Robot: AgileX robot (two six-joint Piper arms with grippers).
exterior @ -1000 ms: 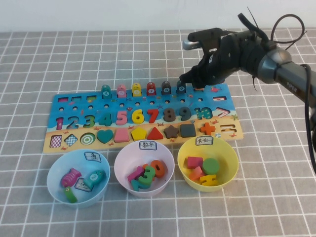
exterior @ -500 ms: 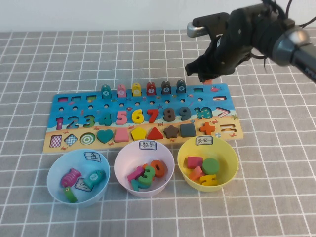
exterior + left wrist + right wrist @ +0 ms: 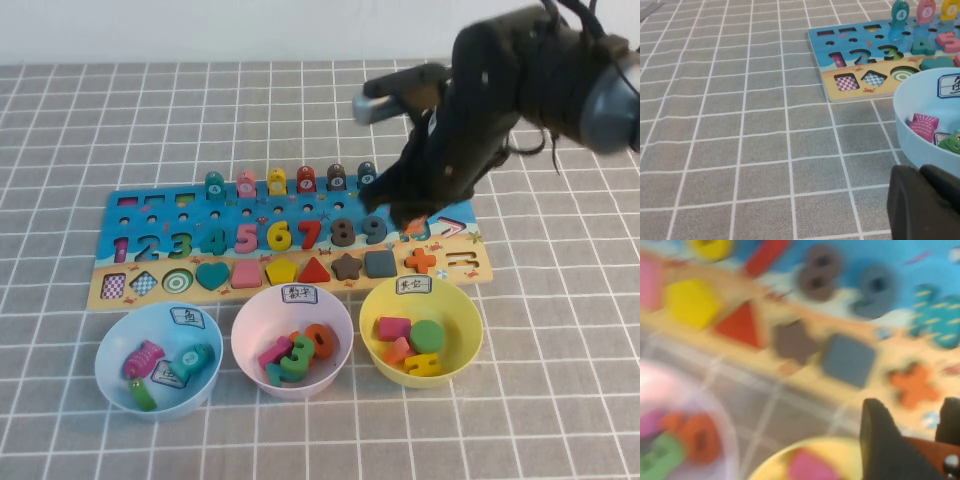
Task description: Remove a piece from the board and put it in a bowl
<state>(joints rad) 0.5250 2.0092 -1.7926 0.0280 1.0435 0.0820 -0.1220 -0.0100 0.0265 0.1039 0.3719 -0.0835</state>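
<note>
The right tool (image 3: 415, 222) is raised well above the right end of the board (image 3: 150, 212), a long flat blue wooden plate with a sandy lower strip. Its dark fingers (image 3: 880, 440) are closed on the orange piece (image 3: 927, 454), a small smooth wooden thing (only a part of it shows between them). Under this tool lie the orange plus sign (image 3: 421, 260) and the dark square (image 3: 379, 263); the yellow bowl (image 3: 470, 350) stands near, in front of it. The pink bowl (image 3: 250, 325) is further to its left, and the pale blue bowl (image 3: 110, 350), round thin plastic with a white label, is well apart, at the far left of the row. The surface (image 3: 560, 400) is grey cloth with a white grid.

The left tool (image 3: 925, 205) is held back, clear of the pale blue bowl; whether it is open I cannot tell.
</note>
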